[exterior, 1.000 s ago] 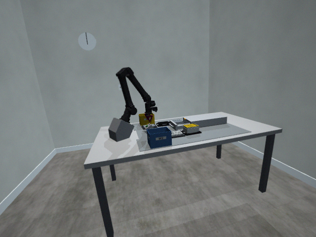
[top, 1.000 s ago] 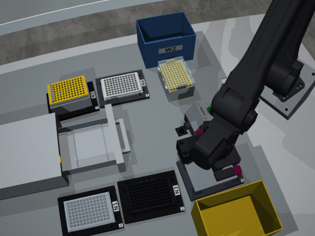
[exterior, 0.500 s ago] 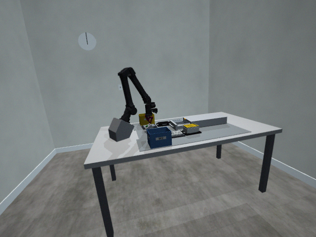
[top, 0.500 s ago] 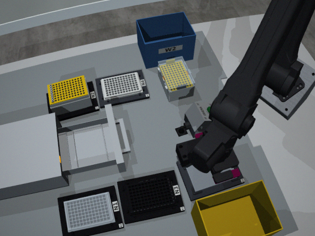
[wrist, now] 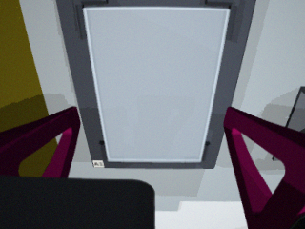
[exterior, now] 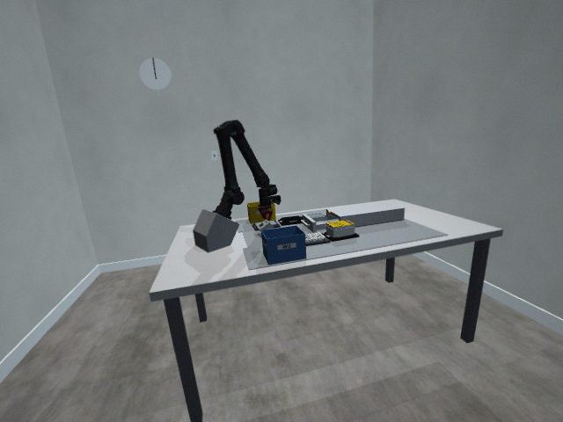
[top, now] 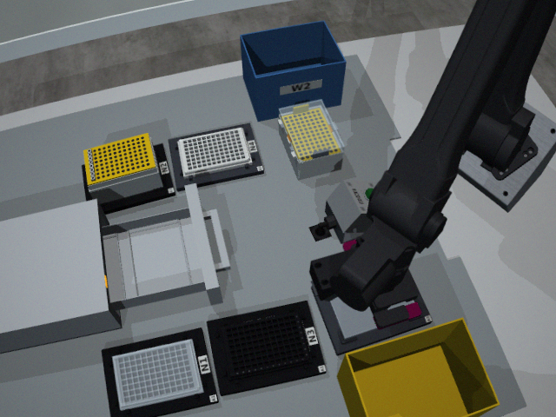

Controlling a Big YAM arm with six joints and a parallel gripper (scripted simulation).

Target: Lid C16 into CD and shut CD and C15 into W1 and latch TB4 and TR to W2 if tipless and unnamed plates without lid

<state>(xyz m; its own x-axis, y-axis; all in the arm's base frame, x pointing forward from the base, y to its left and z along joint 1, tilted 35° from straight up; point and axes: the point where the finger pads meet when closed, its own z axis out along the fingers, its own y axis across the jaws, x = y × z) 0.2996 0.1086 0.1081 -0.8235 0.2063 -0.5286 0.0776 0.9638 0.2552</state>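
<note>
The gripper (wrist: 152,143) hangs released, its magenta fingers spread wide to either side of the plate lid (wrist: 154,81), holding nothing. The lid lies flat in the lid park (top: 334,321), at about 4 o'clock on the bench mat (top: 269,210) in the top view, with the yellow bin W1 (top: 471,359) just beside it at 5 o'clock.

The black assay plate (top: 265,340) sits uncovered in nest N3 at 6 o'clock, and the clear assay plate (top: 156,372) lies in N1 at 7 o'clock. The cooler drawer (top: 156,260) stands pulled out at 9 o'clock. The yellow tip rack (top: 118,159) sits at 10 o'clock, a white plate (top: 215,150) at 11 o'clock. The tip box TB4 (top: 309,135) stands just in front of the blue bin W2 (top: 292,85) at 12 o'clock. The green DONE key (top: 368,193) shows beside the arm (top: 431,148).
</note>
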